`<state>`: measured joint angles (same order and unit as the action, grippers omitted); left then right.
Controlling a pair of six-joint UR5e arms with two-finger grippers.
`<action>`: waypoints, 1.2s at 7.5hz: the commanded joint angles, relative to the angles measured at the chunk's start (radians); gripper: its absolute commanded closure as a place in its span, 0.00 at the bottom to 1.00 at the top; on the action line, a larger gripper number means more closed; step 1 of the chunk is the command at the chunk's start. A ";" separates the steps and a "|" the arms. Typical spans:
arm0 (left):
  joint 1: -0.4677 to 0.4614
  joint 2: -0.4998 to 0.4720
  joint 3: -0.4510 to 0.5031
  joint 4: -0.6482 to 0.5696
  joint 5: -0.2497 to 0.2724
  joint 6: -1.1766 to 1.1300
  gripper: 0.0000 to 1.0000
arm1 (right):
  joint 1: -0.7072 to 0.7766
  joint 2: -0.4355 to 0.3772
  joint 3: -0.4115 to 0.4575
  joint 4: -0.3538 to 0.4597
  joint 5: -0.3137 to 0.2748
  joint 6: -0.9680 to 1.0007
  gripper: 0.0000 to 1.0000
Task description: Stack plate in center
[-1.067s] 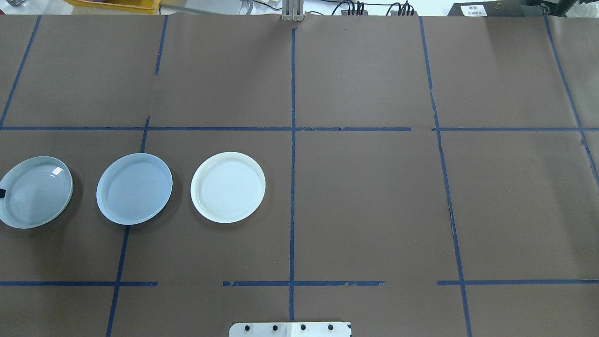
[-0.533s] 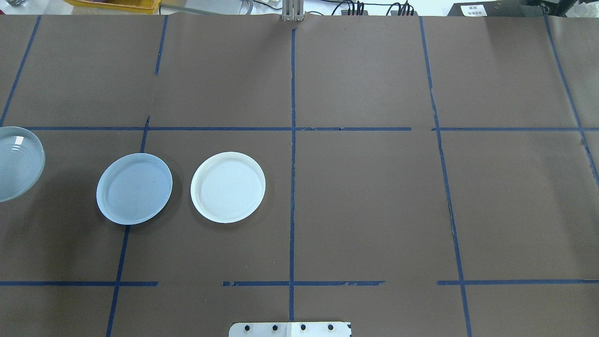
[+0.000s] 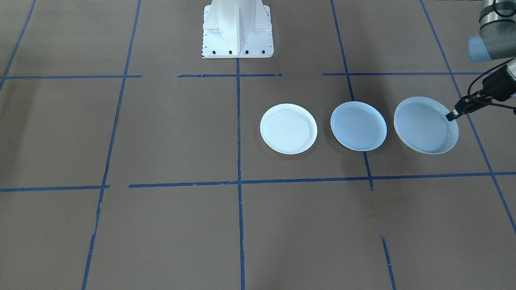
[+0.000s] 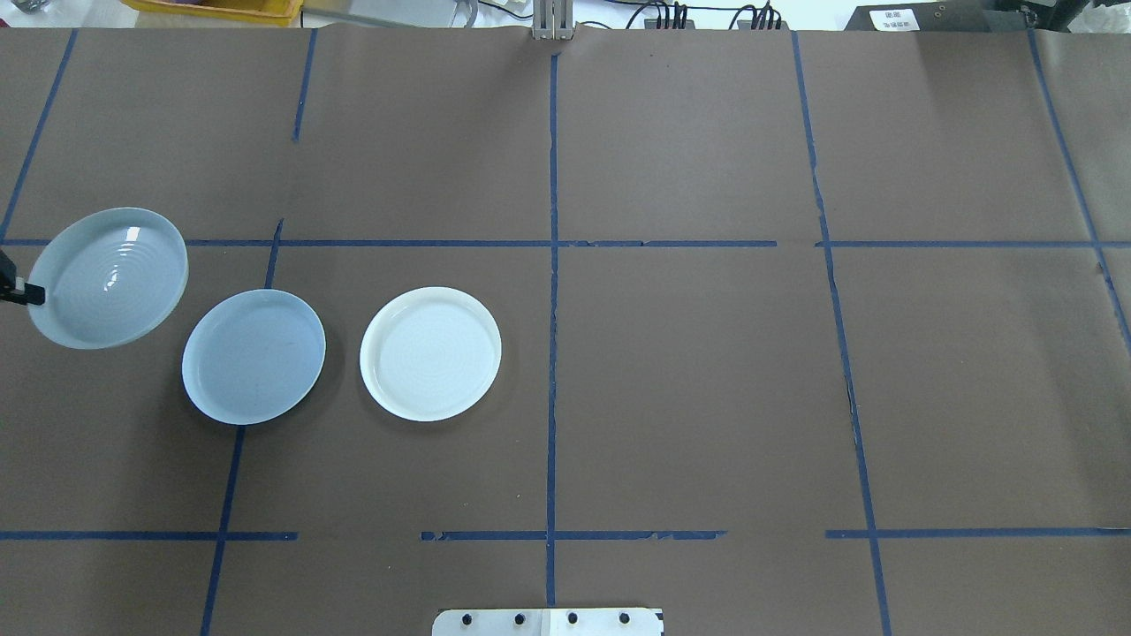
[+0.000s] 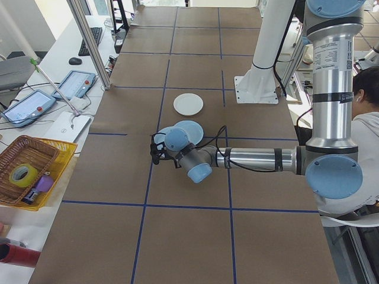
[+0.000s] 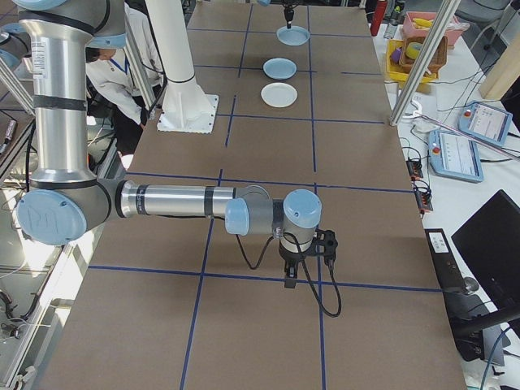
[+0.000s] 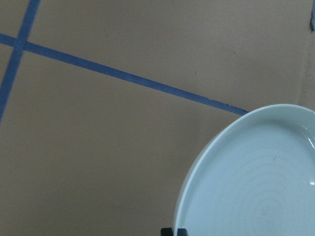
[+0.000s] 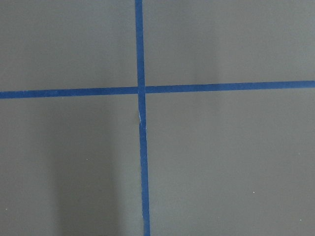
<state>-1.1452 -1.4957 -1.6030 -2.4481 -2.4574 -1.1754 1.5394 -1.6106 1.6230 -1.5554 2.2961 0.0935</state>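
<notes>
At table's left: ringed plate now airborne, swung back in from the edge.
Left gripper: clamped on its rim.
Centre plate: untouched, probably next stop.
Right gripper: parked; aperture unclear.

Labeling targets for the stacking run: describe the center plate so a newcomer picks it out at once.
In the overhead view, three round plates lie left of the table's long middle tape line. The center plate is the middle one, smooth and pale blue-grey, lying flat on the paper. To its right sits the bright white plate; to its left the ringed plate is held at its rim by the left gripper.
</notes>
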 commanded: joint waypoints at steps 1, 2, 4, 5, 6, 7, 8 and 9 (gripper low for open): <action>0.175 -0.018 -0.043 -0.006 0.128 -0.194 1.00 | -0.001 0.000 0.000 0.000 -0.001 0.000 0.00; 0.215 -0.021 -0.049 -0.011 0.164 -0.232 1.00 | -0.001 0.000 0.000 0.000 -0.001 0.000 0.00; 0.264 -0.021 -0.063 -0.012 0.169 -0.237 1.00 | -0.001 0.000 0.000 0.000 -0.001 0.000 0.00; 0.275 -0.021 -0.069 -0.012 0.169 -0.240 1.00 | -0.001 0.000 0.000 0.000 0.000 0.000 0.00; 0.283 -0.021 -0.069 -0.012 0.167 -0.240 1.00 | -0.001 0.000 0.000 0.000 -0.001 0.000 0.00; 0.297 -0.021 -0.069 -0.012 0.169 -0.237 0.63 | -0.001 0.000 0.000 0.000 -0.001 0.000 0.00; 0.303 -0.021 -0.071 -0.012 0.169 -0.236 0.18 | -0.001 0.000 0.000 0.000 0.000 0.000 0.00; 0.302 -0.021 -0.095 -0.009 0.158 -0.239 0.01 | -0.001 0.000 0.000 0.000 0.000 0.000 0.00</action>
<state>-0.8471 -1.5171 -1.6781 -2.4599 -2.2910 -1.4128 1.5386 -1.6107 1.6230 -1.5555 2.2958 0.0936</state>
